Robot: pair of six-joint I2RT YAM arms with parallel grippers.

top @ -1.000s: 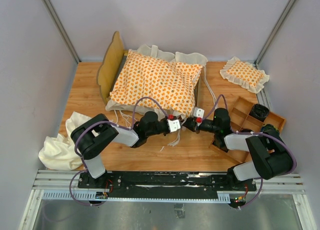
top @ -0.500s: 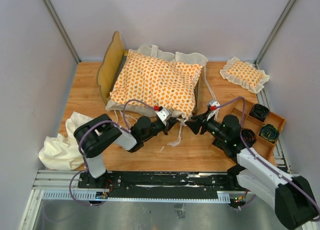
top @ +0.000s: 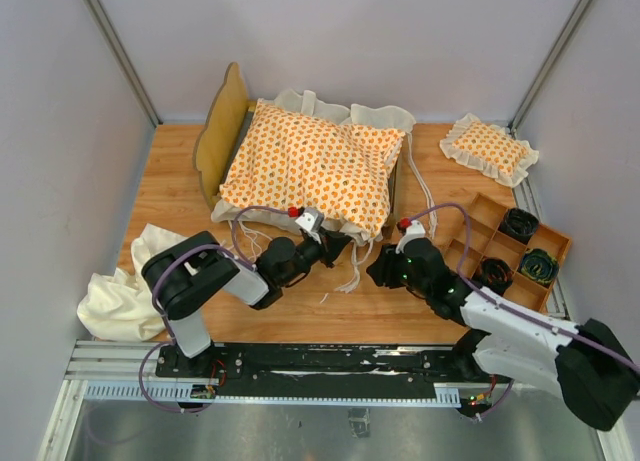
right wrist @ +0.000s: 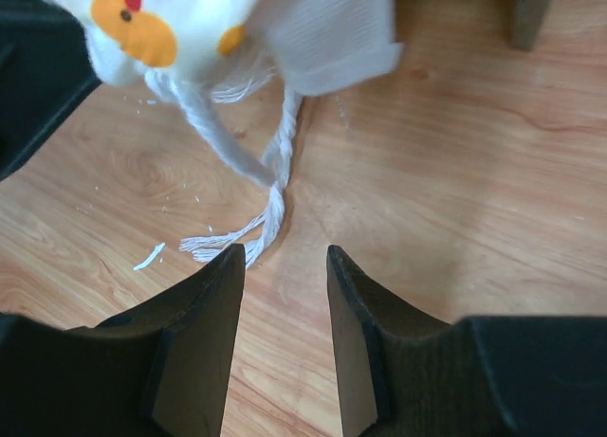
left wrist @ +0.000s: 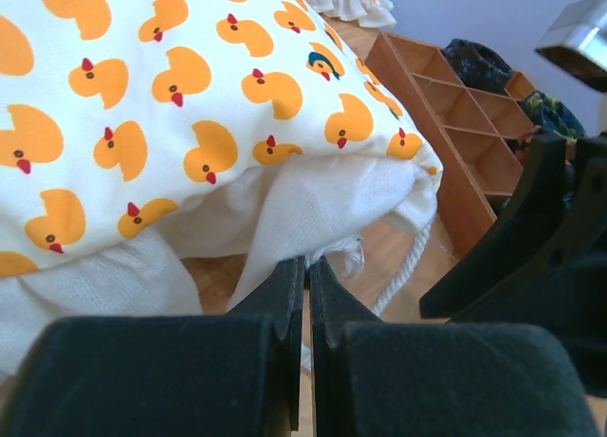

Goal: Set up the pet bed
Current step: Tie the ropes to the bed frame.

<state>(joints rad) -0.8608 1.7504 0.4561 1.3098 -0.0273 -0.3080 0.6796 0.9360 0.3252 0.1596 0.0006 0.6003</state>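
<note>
The pet bed's light-wood frame (top: 222, 131) stands at the back left. The orange-patterned cushion (top: 310, 166) lies across it, with its near corner hanging over the table. My left gripper (top: 335, 243) is at that corner, shut on the cushion's cream ruffle (left wrist: 313, 209), and frayed threads poke out at its tips (left wrist: 307, 264). My right gripper (top: 378, 271) is just to the right, low over the table. Its jaws stand open (right wrist: 283, 252) with nothing between them. A tie string (right wrist: 270, 195) hangs from the cushion corner (right wrist: 180, 20) and lies on the wood just beyond its fingers.
A small square ruffled pillow (top: 490, 146) lies at the back right. A wooden divided tray (top: 488, 199) holding dark items sits right of my right arm. A plain cream cloth (top: 125, 286) is bunched at the front left. Grey walls enclose the table.
My right gripper has opened, let go, and drawn back towards the near edge, lower over the table. The left gripper stayed shut and shifted slightly left and back with the cushion corner.
</note>
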